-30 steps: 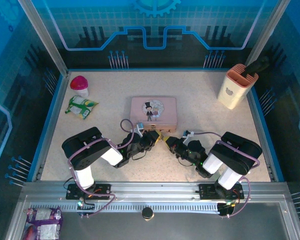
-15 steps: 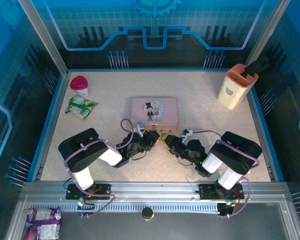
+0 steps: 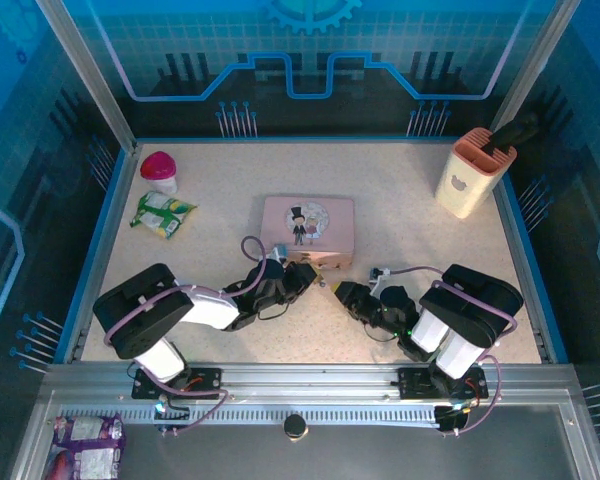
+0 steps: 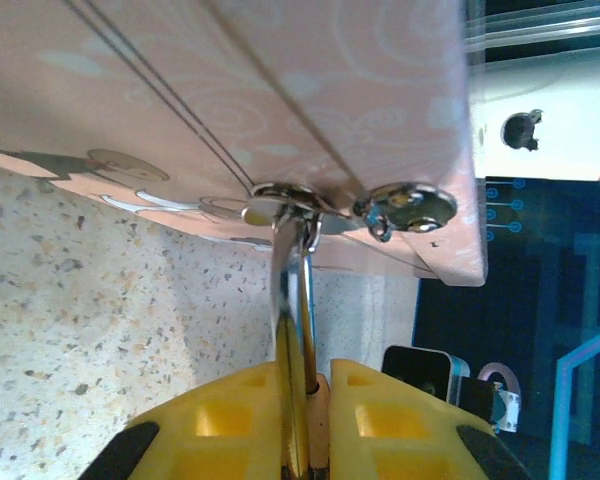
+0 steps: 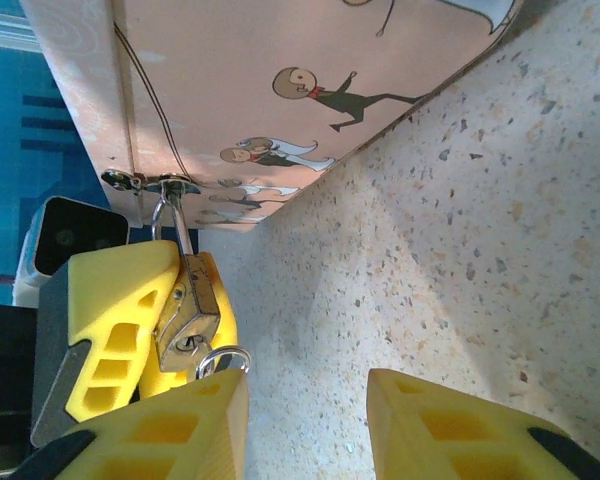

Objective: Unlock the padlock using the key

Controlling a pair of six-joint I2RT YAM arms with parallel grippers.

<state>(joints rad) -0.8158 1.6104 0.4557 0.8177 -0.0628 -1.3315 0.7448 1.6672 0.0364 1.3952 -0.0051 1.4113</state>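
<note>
Padlock place: the padlock [image 5: 188,312] hangs from the clasp [image 4: 280,195] on the near wall of the pink tin [image 3: 308,225].
Padlock axis: its long axis runs straight out from the tin wall. The silver shackle [image 4: 290,290] is at the clasp, and the brass body and keyhole face point toward the right gripper.
Left gripper [image 4: 305,372]: yellow pads are clamped on the padlock, one on each side.
Right gripper [image 5: 305,385]: fingers are spread with bare table [image 5: 460,200] between them, just beside the keyhole end.
Right wrist view: shows the keyhole face, with a small silver ring [image 5: 226,358] against it.
Left wrist view: the padlock is edge-on, a thin strip between the pads, and the keyhole is hidden.
Top view: the grippers face each other in front of the tin, and the padlock is too small to read.
</note>
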